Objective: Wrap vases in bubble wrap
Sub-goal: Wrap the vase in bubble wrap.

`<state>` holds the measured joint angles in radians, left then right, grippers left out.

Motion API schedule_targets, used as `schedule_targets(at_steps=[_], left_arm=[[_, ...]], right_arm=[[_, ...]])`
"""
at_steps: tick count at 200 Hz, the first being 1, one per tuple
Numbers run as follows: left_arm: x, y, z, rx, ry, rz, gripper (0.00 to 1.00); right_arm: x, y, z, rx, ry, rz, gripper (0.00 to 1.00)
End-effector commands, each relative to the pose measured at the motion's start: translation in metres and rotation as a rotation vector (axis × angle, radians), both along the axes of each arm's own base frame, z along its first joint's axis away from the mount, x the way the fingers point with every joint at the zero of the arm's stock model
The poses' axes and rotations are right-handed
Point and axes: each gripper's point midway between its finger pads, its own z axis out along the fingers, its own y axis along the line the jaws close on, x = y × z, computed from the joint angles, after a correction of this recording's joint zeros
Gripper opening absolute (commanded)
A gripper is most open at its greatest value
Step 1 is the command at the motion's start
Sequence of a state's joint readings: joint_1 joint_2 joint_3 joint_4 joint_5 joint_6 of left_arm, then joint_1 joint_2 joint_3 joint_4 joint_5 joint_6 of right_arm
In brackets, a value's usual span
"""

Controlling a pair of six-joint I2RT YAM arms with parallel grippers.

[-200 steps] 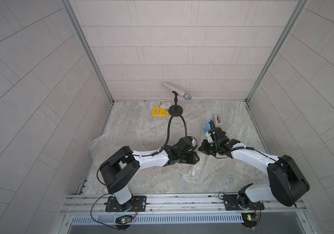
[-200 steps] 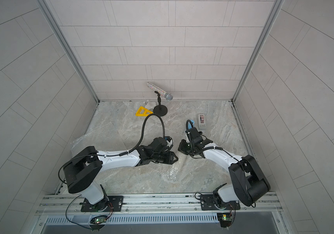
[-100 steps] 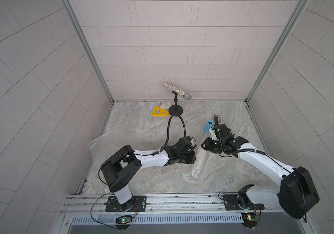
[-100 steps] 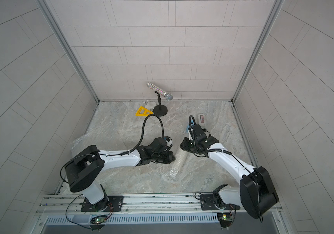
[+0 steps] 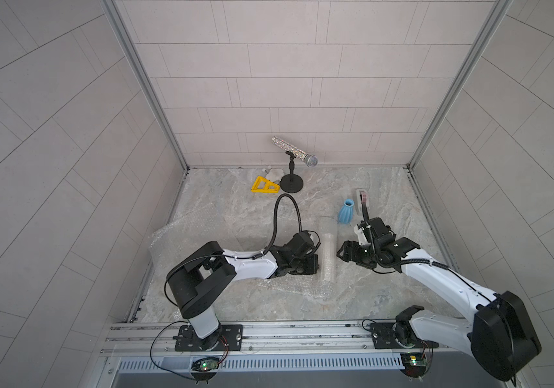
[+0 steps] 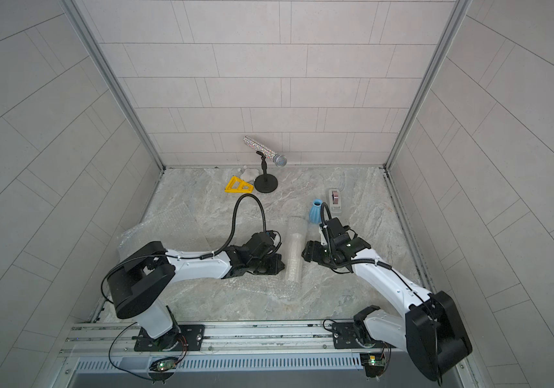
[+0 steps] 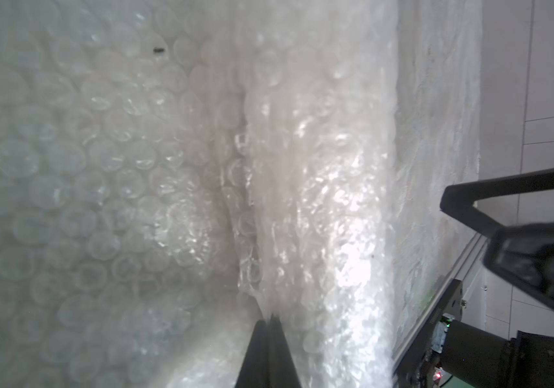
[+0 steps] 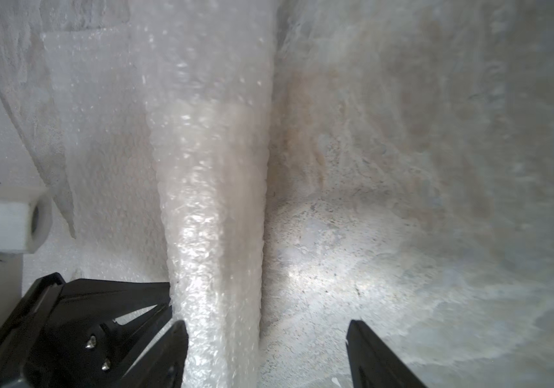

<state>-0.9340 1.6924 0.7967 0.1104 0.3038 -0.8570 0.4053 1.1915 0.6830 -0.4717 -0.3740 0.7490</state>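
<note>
Grey-veined marble table point(image 5: 390, 188), boxed in by pale tiled walls point(image 5: 302, 84), carries the bubble wrap point(image 5: 327, 258) rolled into a long tube that lies flat between the two arms. Through its clear, crinkly, bubble-dotted skin the right wrist view shows a pale cylinder, most likely the white vase point(image 8: 216, 208); the tube runs longer than that shape, so its ends look slack, and a tail of the sheet spreads flat past the roll's near end. On one side of the roll the left arm point(image 5: 248, 265) has its jaws pressed together, and the left wrist view shows them pinching a raised fold of the wrap where the loose edge meets the roll. On the opposite side the right arm point(image 5: 437, 278) holds its jaws spread wide; the roll lies in the gap close against one of them, unsqueezed. I judge the first vase rolled up and its seam held shut, so the next move calls for fixing that edge, probably with tape, while the pinch stops the springy film from unrolling. Just beyond the roll's far end stands the blue vase point(image 5: 347, 213), upright and bare, the tape dispenser point(image 5: 362, 199) just past it; well apart on the left arm's side lies a second, crumpled sheet point(image 5: 174, 235).
</note>
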Motion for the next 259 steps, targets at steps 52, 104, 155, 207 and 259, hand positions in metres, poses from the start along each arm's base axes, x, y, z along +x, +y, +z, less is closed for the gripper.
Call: schedule_targets(at_steps=[52,104,155,207,259], left_arm=[[-0.007,0.002,-0.011,0.002,0.02,0.016,0.06],[-0.005,0.004,-0.017,0.02,0.017,0.031,0.06],[-0.005,0.003,-0.015,0.001,0.021,0.032,0.09],[0.001,0.014,0.006,-0.017,-0.006,0.059,0.29],[0.021,0.024,0.045,-0.032,-0.082,0.107,0.51]], right_arm=[[0.013,0.046,-0.001,0.057,0.012,0.105,0.78],[0.002,0.046,-0.018,-0.008,0.036,0.13,0.77],[0.001,0.047,-0.031,-0.059,0.038,0.151,0.71],[-0.002,0.041,-0.041,-0.127,0.037,0.169,0.64],[-0.007,0.04,-0.045,-0.176,0.033,0.193,0.62]])
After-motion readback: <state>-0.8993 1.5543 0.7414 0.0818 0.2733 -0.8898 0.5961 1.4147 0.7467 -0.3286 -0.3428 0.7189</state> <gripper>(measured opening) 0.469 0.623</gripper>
